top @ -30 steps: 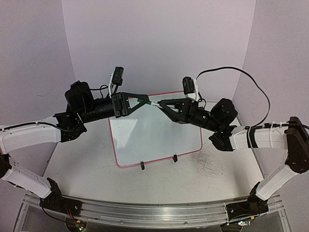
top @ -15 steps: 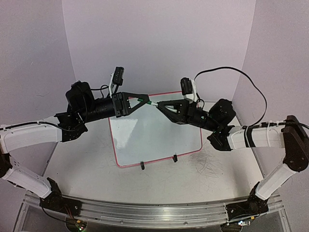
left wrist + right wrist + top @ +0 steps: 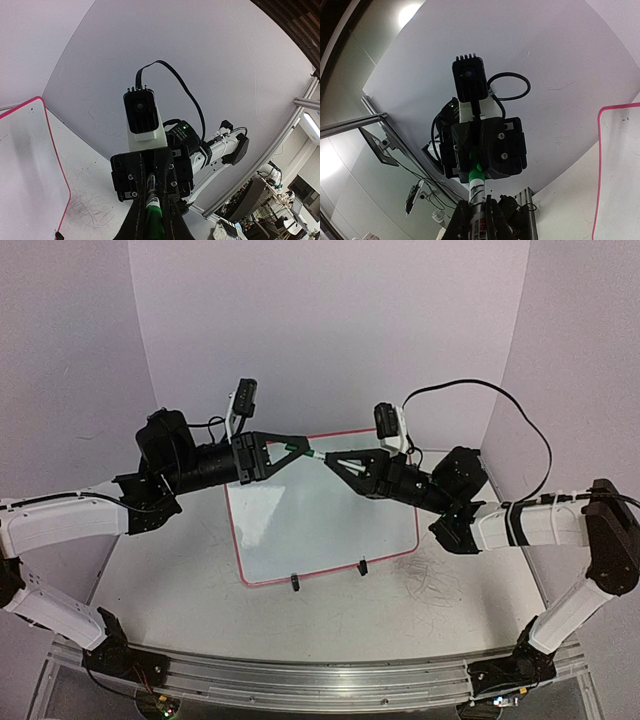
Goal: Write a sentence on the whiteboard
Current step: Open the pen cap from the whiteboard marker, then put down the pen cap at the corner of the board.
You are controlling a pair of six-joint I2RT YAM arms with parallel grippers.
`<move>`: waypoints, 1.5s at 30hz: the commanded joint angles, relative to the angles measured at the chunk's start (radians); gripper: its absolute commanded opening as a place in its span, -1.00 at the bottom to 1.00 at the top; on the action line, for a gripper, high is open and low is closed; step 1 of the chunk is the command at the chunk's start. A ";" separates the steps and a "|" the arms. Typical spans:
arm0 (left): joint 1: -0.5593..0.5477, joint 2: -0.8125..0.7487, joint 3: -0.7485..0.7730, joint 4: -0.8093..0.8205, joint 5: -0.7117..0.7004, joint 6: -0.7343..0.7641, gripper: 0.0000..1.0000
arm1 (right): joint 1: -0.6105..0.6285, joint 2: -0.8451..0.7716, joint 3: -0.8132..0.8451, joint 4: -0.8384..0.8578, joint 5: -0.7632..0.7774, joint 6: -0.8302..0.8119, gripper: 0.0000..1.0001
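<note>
The right tool [image 3: 329,458] has just closed on the white barrel of the slim marker pen [image 3: 312,453]. The left tool [image 3: 296,447] stays clamped on the pen's green end, probably the cap. The two meet tip to tip, raised over the board's far edge. I judge this to be the set-up for pulling the cap off, so writing has not begun. Below them, the rectangular white whiteboard with its thin red-pink frame [image 3: 320,530] lies on the pale bench [image 3: 180,580]. Its two black clip feet [image 3: 296,583] point toward the arms, and no writing shows on it. Faint scribbles [image 3: 440,575] mark the bench to its right. Plain lilac walls [image 3: 330,330] close off the back.
</note>
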 commanded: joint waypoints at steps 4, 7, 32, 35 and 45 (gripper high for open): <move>0.100 -0.141 -0.023 -0.084 -0.063 0.048 -1.00 | -0.112 -0.173 -0.155 0.059 0.052 -0.048 -1.00; 0.191 -0.221 -0.013 -0.262 -0.177 0.094 -1.00 | -0.196 -0.271 -0.251 0.054 0.046 -0.057 -1.00; 0.433 0.063 -0.206 -0.915 -0.781 0.047 -1.00 | -0.246 -0.567 -0.186 -0.710 0.246 -0.509 -1.00; 0.433 0.126 -0.202 -0.914 -0.771 0.050 -1.00 | -0.245 -0.572 -0.194 -0.710 0.249 -0.505 -1.00; 0.434 0.297 -0.173 -0.889 -0.772 0.048 -1.00 | -0.242 -0.562 -0.199 -0.704 0.249 -0.494 -1.00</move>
